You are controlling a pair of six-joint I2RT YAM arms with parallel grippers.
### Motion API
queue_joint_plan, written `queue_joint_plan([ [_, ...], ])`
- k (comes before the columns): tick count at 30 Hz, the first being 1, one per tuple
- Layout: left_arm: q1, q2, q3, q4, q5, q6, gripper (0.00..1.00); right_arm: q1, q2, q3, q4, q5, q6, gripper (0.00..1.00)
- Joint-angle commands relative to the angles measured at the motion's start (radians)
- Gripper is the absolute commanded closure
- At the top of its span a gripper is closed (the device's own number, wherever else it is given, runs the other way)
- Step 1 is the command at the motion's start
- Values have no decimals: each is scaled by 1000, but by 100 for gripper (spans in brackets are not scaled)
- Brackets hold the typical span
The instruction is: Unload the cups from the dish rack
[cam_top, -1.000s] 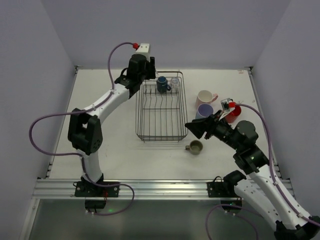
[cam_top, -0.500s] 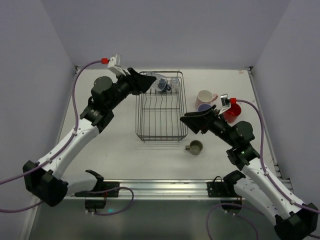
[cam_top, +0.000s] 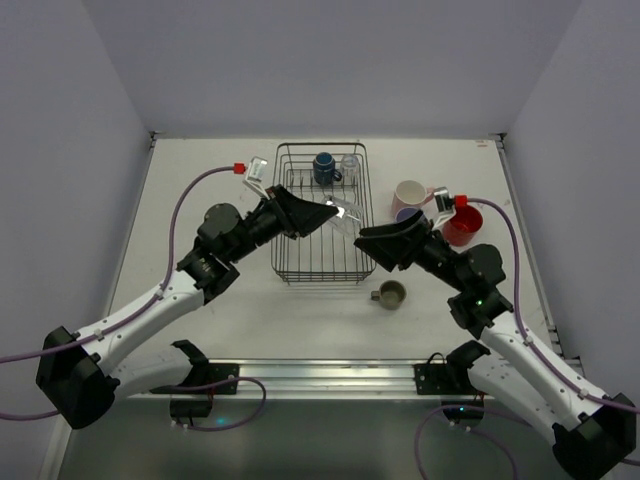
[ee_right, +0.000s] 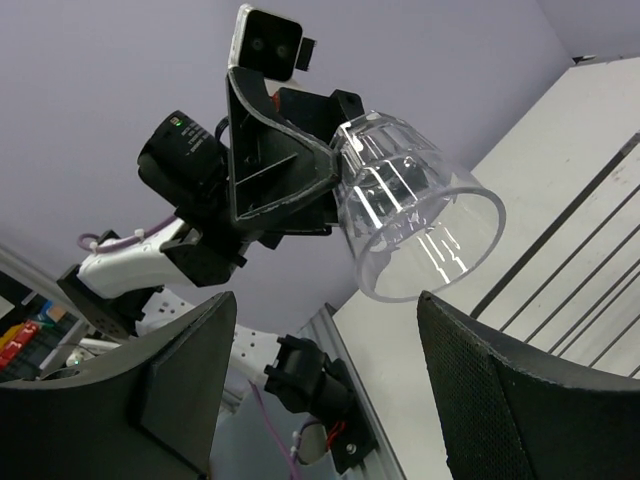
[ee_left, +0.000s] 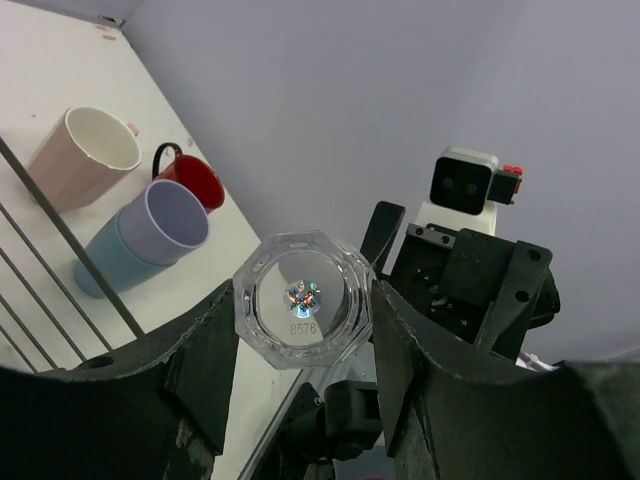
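Top external view shows the left end effector (cam_top: 330, 212) pinching a clear glass cup (cam_top: 345, 211) tight by its bottom end; the glass lies on its side in the air, and below this end effector is the left and middle part of the dish rack (cam_top: 320, 281); the open mouth of the glass points away from the left end effector, toward the right end effector (cam_top: 372, 238), which is near it with its two fingers spread wide and nothing between them. In the left wrist view the thick bottom of the glass (ee_left: 303, 300) sits right between the two dark fingers (ee_left: 205, 370); past it are a pink cup (ee_left: 85, 155), a red cup (ee_left: 195, 180) and a lavender cup (ee_left: 170, 220) that sits inside a light blue cup (ee_left: 110, 265), all standing on the worktop (ee_left: 60, 60). In the right wrist view the glass (ee_right: 415, 205) hangs ahead of the spread fingers (ee_right: 190, 380) and none of them touches it; the left end effector (ee_right: 300, 170) grips its far end. From the top, a dark blue cup (cam_top: 324, 167) and a second clear glass (cam_top: 350, 163) stand in the far end of the rack, beyond the left end effector; the pink cup (cam_top: 408, 193) and red cup (cam_top: 463, 225) stand on the worktop (cam_top: 200, 180) just behind the right end effector; an olive-green cup (cam_top: 390, 293) stands alone on the near side of it, just outside the rack's near right corner.
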Motion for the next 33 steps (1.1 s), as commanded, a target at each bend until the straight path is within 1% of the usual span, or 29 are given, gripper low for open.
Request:
queue_joint_plan([
  [1, -8, -3, 11, 139, 52, -29, 100, 5, 13, 11, 52, 11, -1, 25],
  [5, -20, 6, 3, 168, 89, -46, 100, 6, 40, 12, 84, 3, 12, 27],
  [6, -26, 9, 0, 171, 93, -46, 100, 6, 44, 14, 92, -2, 15, 31],
  [8, -32, 6, -20, 170, 86, -49, 100, 10, 42, 24, 95, 0, 12, 33],
  [9, -32, 6, -29, 170, 84, -51, 100, 8, 41, 32, 86, 3, 1, 36],
  [10, -35, 4, -37, 171, 82, -51, 100, 10, 39, 41, 48, 6, -7, 37],
  [12, -43, 6, -64, 185, 76, -51, 100, 13, 39, 58, 26, 18, -22, 41],
  [16, -54, 4, -101, 204, 64, -51, 100, 25, 54, 54, 37, 18, -19, 49],
  [19, -61, 4, -115, 214, 55, -48, 100, 37, 70, 51, 54, 24, -16, 51],
  [21, -67, 9, -115, 220, 59, -45, 100, 43, 85, 47, 64, 31, -11, 59],
  [22, -69, 9, -114, 222, 62, -43, 100, 49, 91, 49, 64, 34, -10, 64],
  [23, -69, 7, -112, 222, 66, -40, 96, 52, 97, 52, 60, 37, -10, 87],
  [24, -69, 4, -112, 217, 73, -34, 88, 56, 97, 58, 45, 40, -11, 97],
  [25, -69, -3, -106, 204, 79, -2, 58, 62, 96, 84, -31, 49, -22, 100],
  [26, -69, -12, -85, 135, 79, 24, 46, 68, 81, 106, -85, 55, -42, 100],
  [27, -69, -43, -68, 81, 54, 59, 36, 77, 70, 126, -154, 66, -97, 100],
  [28, -69, -61, -24, 11, 27, 143, 21, 98, 59, 150, -307, 96, -126, 100],
  [29, -69, -107, 3, -135, -43, 190, 16, 112, 44, 203, -387, 112, -157, 100],
  [30, -69, -127, 26, -204, -80, 237, 11, 124, 42, 228, -469, 123, -218, 100],
  [31, -68, -150, 70, -274, -121, 327, 6, 155, 44, 273, -620, 138, -240, 100],
  [32, -69, -195, 90, -387, -197, 369, 4, 175, 44, 290, -685, 146, -263, 100],
  [33, -68, -216, 107, -463, -236, 414, 4, 196, 54, 302, -746, 159, -298, 100],
])
